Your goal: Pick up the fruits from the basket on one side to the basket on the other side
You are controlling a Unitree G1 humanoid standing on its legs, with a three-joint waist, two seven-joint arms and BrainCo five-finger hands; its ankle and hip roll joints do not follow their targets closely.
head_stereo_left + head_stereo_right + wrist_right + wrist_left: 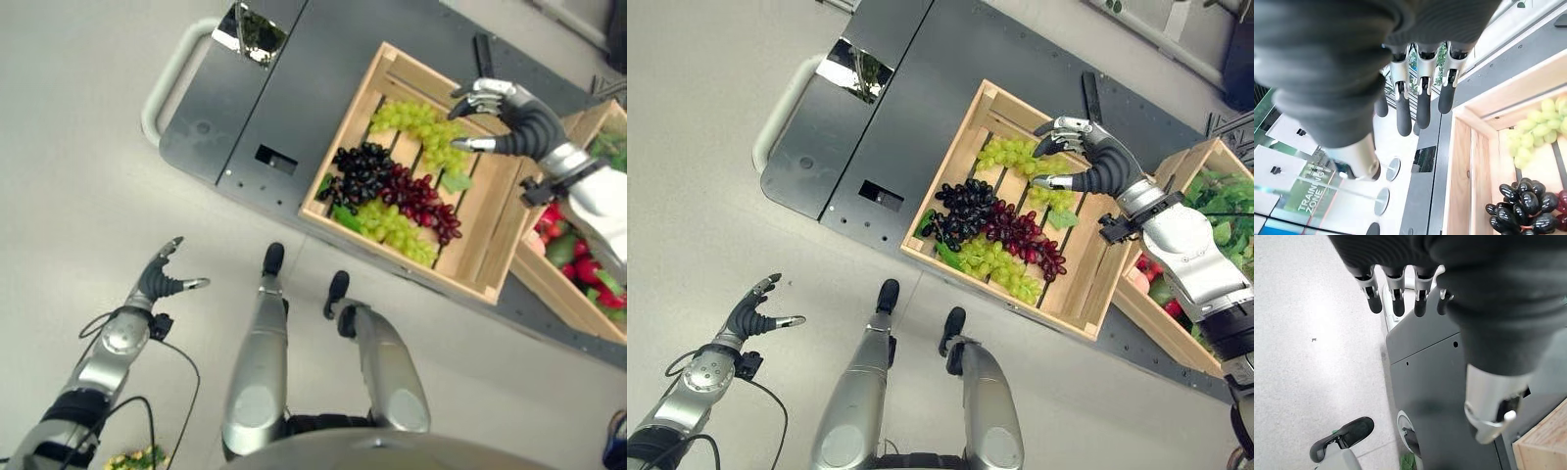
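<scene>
Hovering empty with fingers spread, right hand sits above green grapes.

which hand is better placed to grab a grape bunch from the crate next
The right hand, judging by position. It hovers open over the green grapes at the far end of the wooden crate. The left hand hangs open over bare floor, well away from the crate.

Dark grey metal platform cart with a pale rounded handle at its left end. Light grey speckled floor around it.
</scene>
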